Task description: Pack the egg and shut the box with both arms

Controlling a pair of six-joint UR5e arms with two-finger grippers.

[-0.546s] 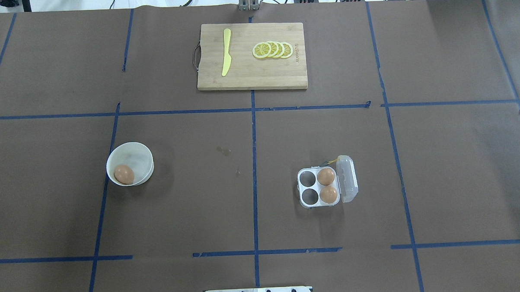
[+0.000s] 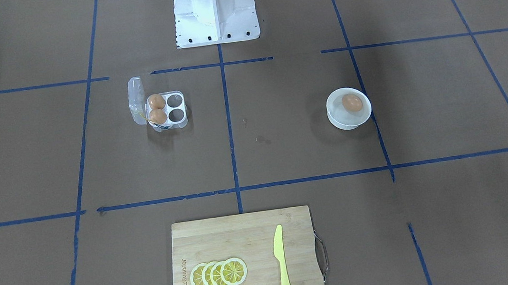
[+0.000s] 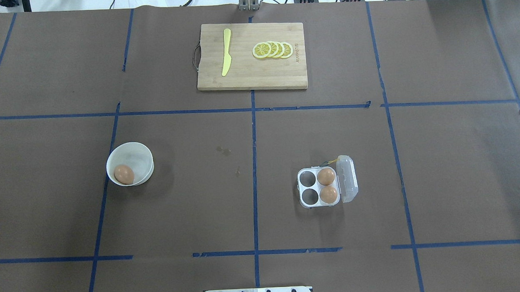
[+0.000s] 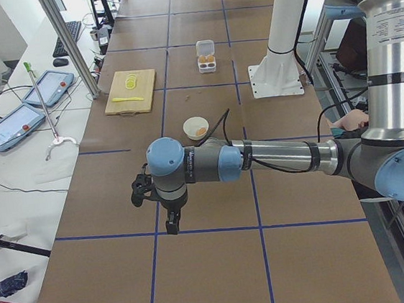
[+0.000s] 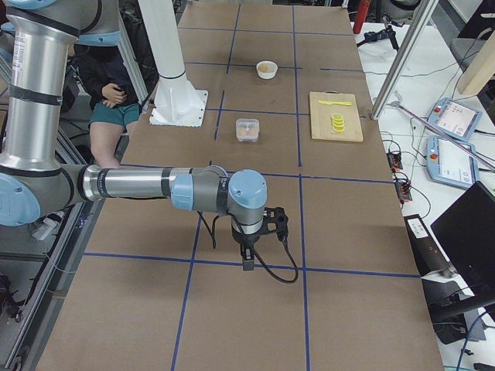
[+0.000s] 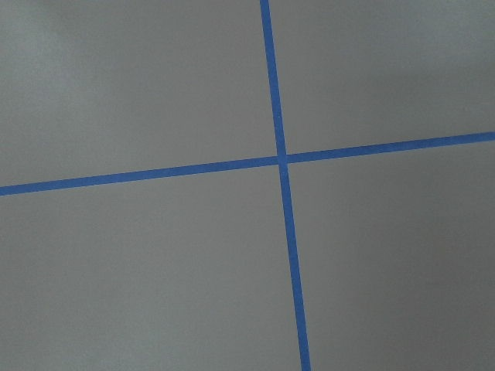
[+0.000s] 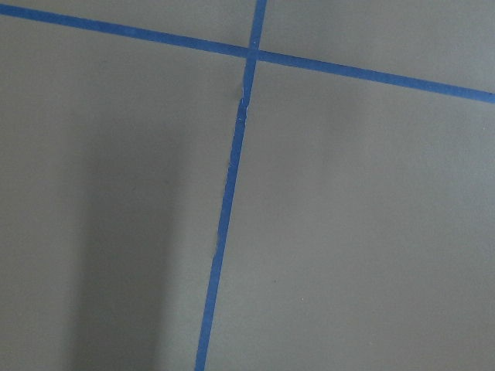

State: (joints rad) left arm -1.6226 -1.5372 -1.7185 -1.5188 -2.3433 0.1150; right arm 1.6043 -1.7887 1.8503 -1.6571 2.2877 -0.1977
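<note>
The egg lies in a round white bowl on the robot's left half of the table; it also shows in the front view. The box stands open on the right half, its clear lid folded out to the right. Two other brown eggs fill its right-hand cells and the two left cells are empty. My left gripper and my right gripper hang far out at the table's ends, away from both. I cannot tell whether they are open or shut. Both wrist views show only brown paper and blue tape.
A wooden cutting board lies at the far middle with a yellow knife and lemon slices. The white robot base stands at the near edge. A seated person is behind the robot.
</note>
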